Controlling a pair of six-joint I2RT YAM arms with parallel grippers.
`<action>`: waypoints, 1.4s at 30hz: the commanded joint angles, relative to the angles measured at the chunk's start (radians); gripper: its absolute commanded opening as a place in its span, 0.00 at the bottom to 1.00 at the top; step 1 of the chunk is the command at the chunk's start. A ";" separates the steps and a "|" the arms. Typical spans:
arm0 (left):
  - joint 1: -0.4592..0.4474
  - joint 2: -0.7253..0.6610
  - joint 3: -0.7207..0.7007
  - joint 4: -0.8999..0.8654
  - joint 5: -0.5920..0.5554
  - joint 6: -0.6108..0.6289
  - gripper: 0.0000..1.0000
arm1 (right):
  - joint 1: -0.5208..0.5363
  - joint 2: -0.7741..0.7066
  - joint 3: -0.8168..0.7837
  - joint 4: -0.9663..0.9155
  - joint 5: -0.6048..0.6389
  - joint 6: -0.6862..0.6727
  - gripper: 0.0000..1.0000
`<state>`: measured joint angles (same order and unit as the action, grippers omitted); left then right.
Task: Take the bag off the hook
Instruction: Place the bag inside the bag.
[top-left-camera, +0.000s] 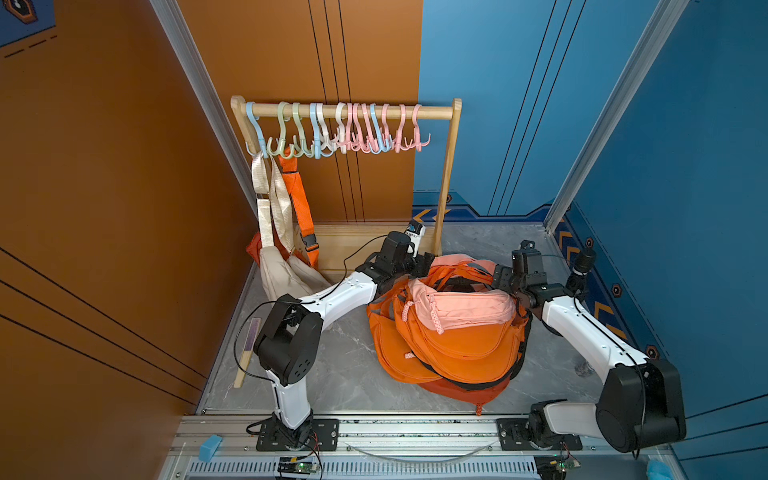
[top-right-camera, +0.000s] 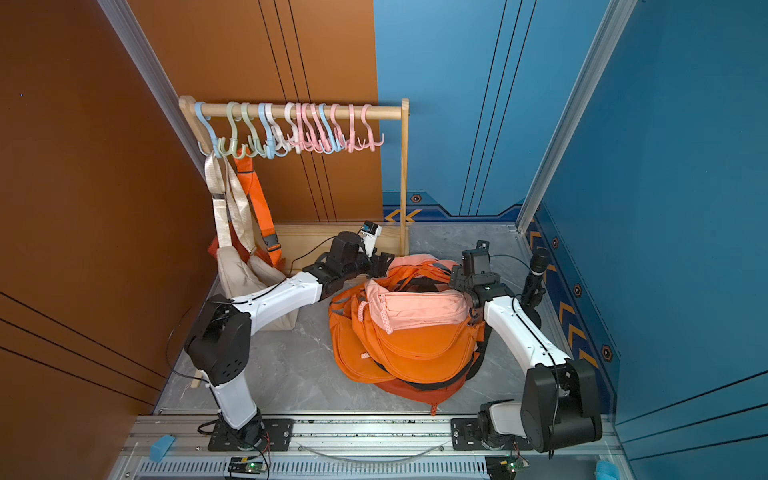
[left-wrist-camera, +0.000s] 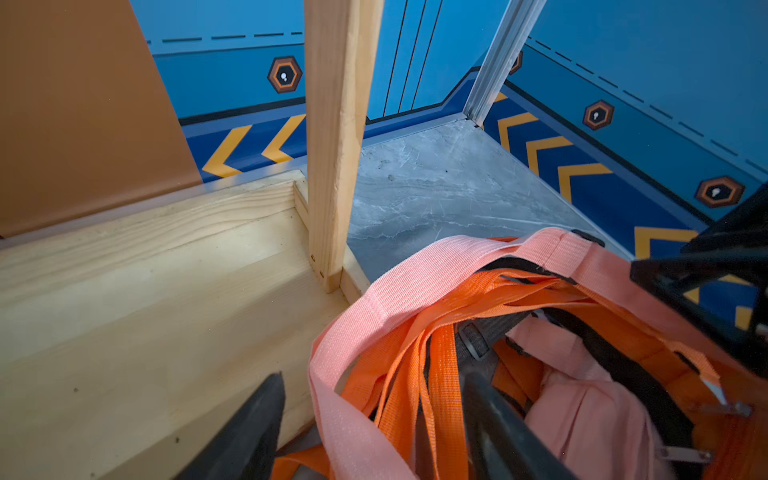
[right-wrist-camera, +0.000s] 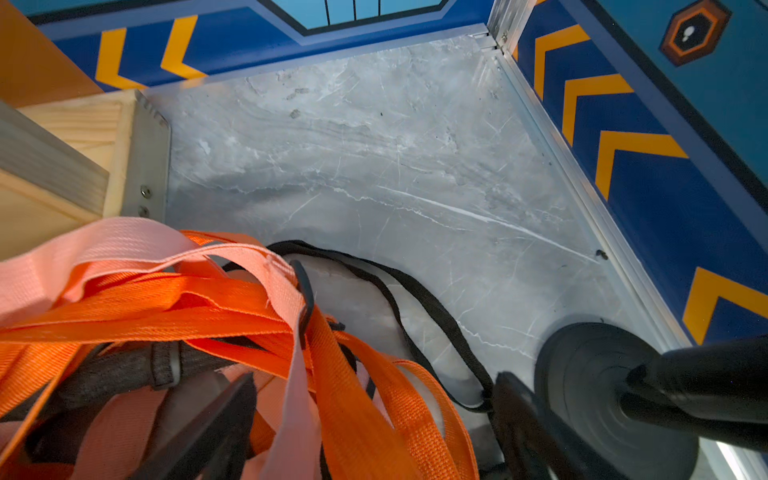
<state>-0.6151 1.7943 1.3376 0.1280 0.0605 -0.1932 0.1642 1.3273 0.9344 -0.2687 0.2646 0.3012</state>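
A pink bag (top-left-camera: 465, 307) lies on top of a pile of orange bags (top-left-camera: 449, 353) on the grey table. Its pink strap (left-wrist-camera: 415, 282) loops loosely over orange straps (right-wrist-camera: 166, 307). My left gripper (left-wrist-camera: 374, 428) is open at the pile's far left edge, and the straps run slack between its fingers. At the pile's far right edge, my right gripper (right-wrist-camera: 365, 428) is open too, with loose straps between its fingers. On the rack, a beige bag (top-left-camera: 286, 274) and an orange bag's strap (top-left-camera: 297, 195) hang from the leftmost hooks (top-left-camera: 270, 145).
Several empty coloured hooks (top-left-camera: 374, 133) hang on the wooden rail (top-left-camera: 436, 112). The rack's upright post (left-wrist-camera: 336, 145) and wooden base (left-wrist-camera: 145, 291) stand close to my left gripper. A black stand (top-left-camera: 582, 266) with a round foot (right-wrist-camera: 602, 395) is beside my right gripper.
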 joint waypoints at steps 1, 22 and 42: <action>0.008 -0.101 -0.024 -0.007 -0.035 0.004 0.83 | -0.004 -0.052 0.028 -0.010 -0.003 0.002 0.99; 0.165 -0.699 -0.258 -0.095 -0.203 -0.024 1.00 | 0.217 -0.217 0.255 -0.098 0.013 -0.141 1.00; 0.592 -1.007 -0.331 -0.588 -0.253 -0.015 0.48 | 0.506 0.200 0.684 -0.055 -0.180 -0.241 1.00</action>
<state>-0.0685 0.8082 1.0454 -0.3832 -0.1795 -0.2031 0.6609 1.4921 1.5631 -0.3367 0.1520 0.0742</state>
